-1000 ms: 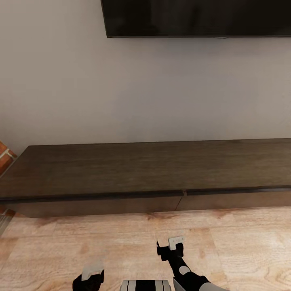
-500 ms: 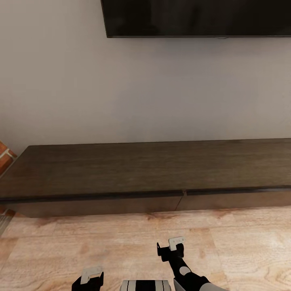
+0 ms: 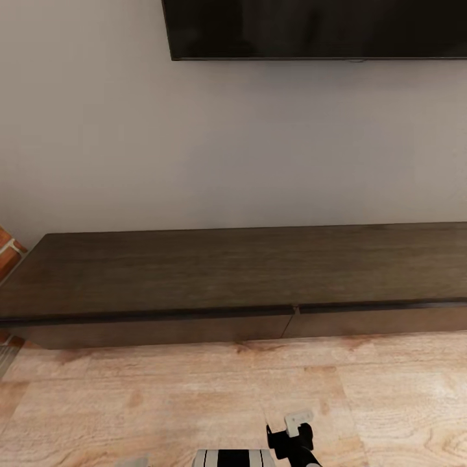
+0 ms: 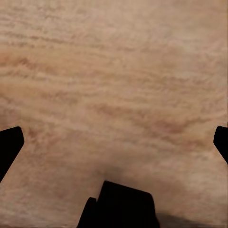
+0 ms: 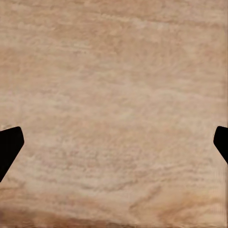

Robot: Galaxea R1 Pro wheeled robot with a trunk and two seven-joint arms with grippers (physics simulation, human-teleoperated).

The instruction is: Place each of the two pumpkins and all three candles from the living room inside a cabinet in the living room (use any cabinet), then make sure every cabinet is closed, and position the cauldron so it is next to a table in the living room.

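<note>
A long, low dark-brown cabinet (image 3: pixel 227 269) runs along the wall in front of me, its two drawer fronts (image 3: pixel 162 329) flush and shut and its top bare. My right gripper (image 3: pixel 290 436) hangs low over the wooden floor, well short of the cabinet. In the right wrist view it (image 5: pixel 114 142) stands open over bare planks. My left gripper (image 4: pixel 114 142) is open too, above the floor with nothing between its fingers. The pumpkins, candles, cauldron and table are out of view.
A black television (image 3: pixel 318 29) hangs on the pale wall above the cabinet. Red brick (image 3: pixel 8 250) edges in at the far left beside the cabinet's end. Light wooden floor (image 3: pixel 194 383) stretches between me and the cabinet.
Both arms have sunk toward the bottom of the head view. The left gripper has almost slipped past the lower edge, and the right one sits lower and slightly further right. The cabinet is unchanged.
</note>
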